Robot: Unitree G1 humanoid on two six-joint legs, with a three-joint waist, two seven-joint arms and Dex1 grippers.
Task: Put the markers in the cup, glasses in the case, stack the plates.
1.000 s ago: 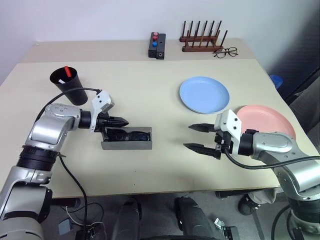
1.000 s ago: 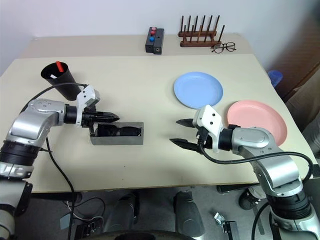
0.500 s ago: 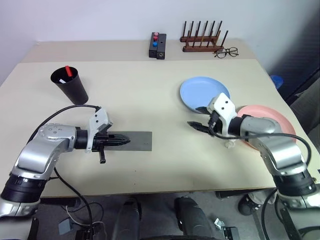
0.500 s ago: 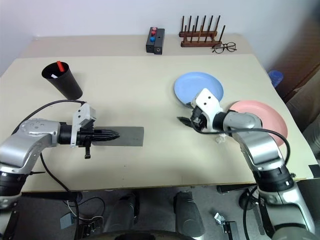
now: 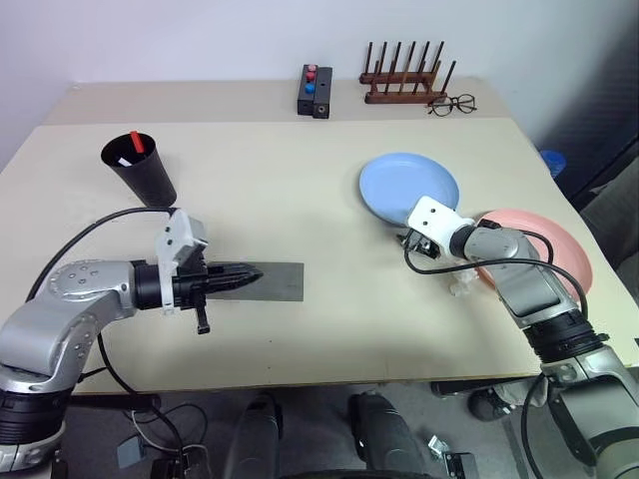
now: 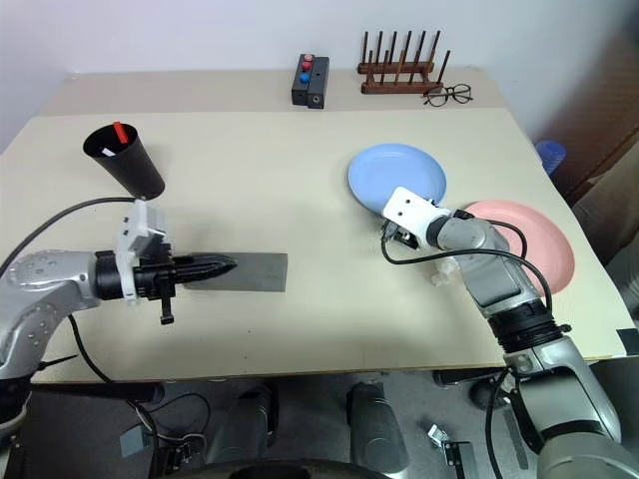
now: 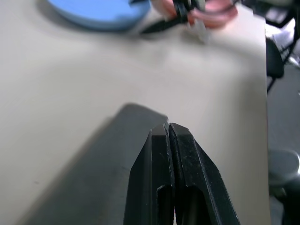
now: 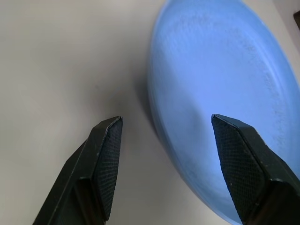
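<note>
Back of the table, a black box with red and blue buttons [image 5: 315, 90] sits beside a wooden peg rack [image 5: 403, 80], with wire-rimmed spectacles [image 5: 451, 103] just right of the rack. None of that crowds the arms. The cream table [image 5: 300, 170] is two tops butted together, a seam running across near the far end, a pale wall behind it, and something blue [image 5: 551, 162] off the right edge.

Left gripper [image 5: 250, 276], fingers pressed tight together, holding nothing, tip over about the middle of the grey case [image 5: 278, 280], which lies flat with its lid down. The black cup [image 5: 139, 170] stands upright beyond that arm, a red-capped marker [image 5: 135, 143] poking out of it.

Right gripper [image 8: 161, 136], jaws wide apart, empty, straddling the near rim of the light blue plate [image 5: 408, 188]; whether a finger touches it, I can't tell. The pink plate [image 5: 539, 249] lies just beside, partly behind that forearm.
</note>
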